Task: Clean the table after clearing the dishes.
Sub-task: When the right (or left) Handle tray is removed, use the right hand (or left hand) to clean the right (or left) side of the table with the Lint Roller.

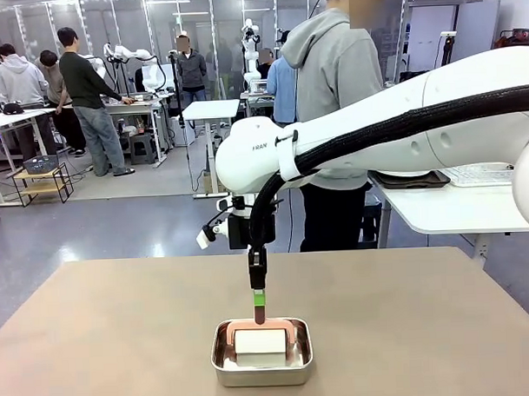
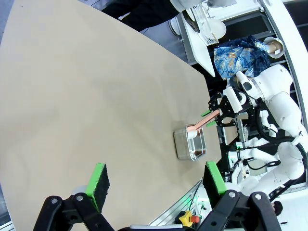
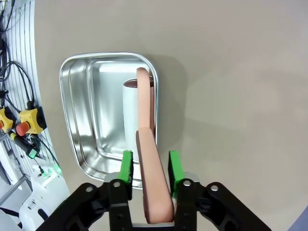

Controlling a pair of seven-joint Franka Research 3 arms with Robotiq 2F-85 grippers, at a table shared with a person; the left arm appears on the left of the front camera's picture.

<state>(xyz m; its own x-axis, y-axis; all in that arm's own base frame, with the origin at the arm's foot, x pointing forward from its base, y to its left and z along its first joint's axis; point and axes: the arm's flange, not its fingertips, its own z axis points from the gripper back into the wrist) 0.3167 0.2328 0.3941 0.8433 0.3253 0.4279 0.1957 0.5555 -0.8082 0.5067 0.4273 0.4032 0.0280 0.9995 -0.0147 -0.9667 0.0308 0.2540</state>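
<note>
And there was the large rectangular table (image 1: 96,343) with its matte beige-brown top, spread wide in front of the robot and running to the person in the grey hoodie (image 1: 334,74) at the far side. By the look of it this was a hard, flat, rigid surface that should take firm downward pressure and long strokes without complaint.

Next down, the small rounded-corner steel pan (image 1: 262,376) stood on the table close to the robot's edge, about mid-width. Thin shiny metal like that is probably light and slippery (it could skate or come up with its load if the roller inside is snug).

In the pan sat the roller: a white cylinder in a salmon-pink frame with a straight handle (image 3: 147,144). The cylinder looked soft and light, likely foam, so the handle was the place to hold it, where a pinch stays clear of the cylinder.

That is just where the right gripper (image 3: 149,166) was, straight above the pan, its green pads still closing on either side of the handle's top.

The left gripper (image 2: 155,168) hung high over the table's side, fingers spread wide with nothing between them, well apart from the pan.
</note>
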